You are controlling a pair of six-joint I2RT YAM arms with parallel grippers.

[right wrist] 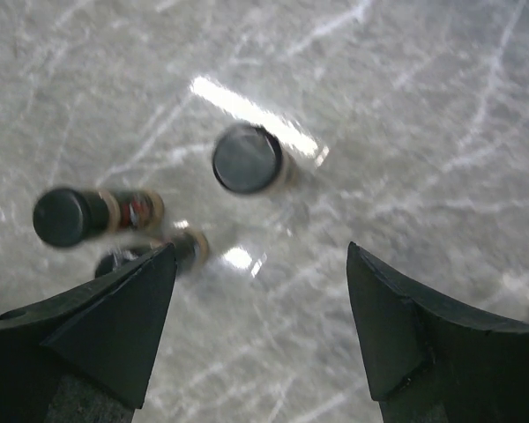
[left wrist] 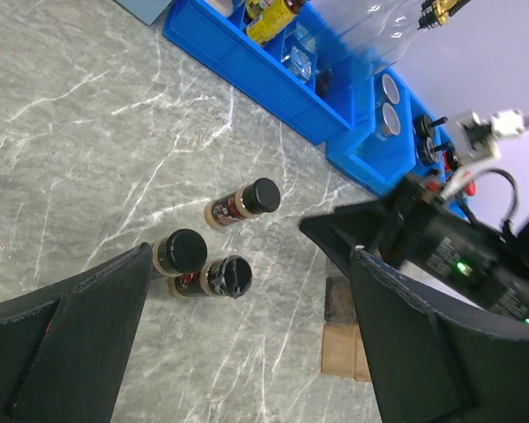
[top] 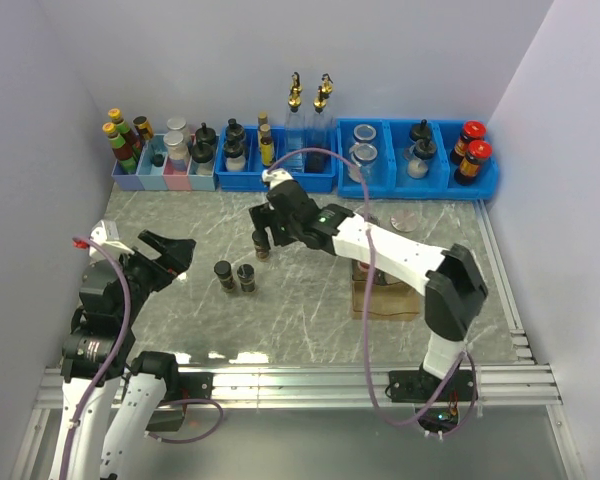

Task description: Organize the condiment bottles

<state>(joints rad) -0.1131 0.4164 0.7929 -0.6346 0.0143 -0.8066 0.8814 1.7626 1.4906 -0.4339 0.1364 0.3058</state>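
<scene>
Here, three small spice jars stand loose on the grey marbled table (top: pixel 310 320), left of its middle. Two of them, a black-lidded jar with beige contents (left wrist: pixel 178 253) and a darker jar (left wrist: pixel 213 277), stand upright and close together, side by side. The third jar (top: pixel 261 245), also black-lidded, stands upright a little apart from that pair, toward the back of the table. The right gripper (right wrist: pixel 261 256) hangs right over this third jar with its jaws spread wide and nothing between them. In its wrist view the jar sits just beyond the fingertips, touched by neither finger, though that view is blurred. The left gripper (top: pixel 176 254) is near the pair, on their left, and points toward them. Its jaws are likewise spread and hold nothing, and all three jars show in the gap between its fingers in the left wrist view. Along the back edge runs a row of blue bins (top: pixel 375 185) holding more jars and bottles, among them two tall clear gold-spouted bottles (top: pixel 308 120) and two red-capped dark sauce bottles (top: pixel 470 152) at the far right. A brown block (top: pixel 385 300) lies on the table under the right arm.
</scene>
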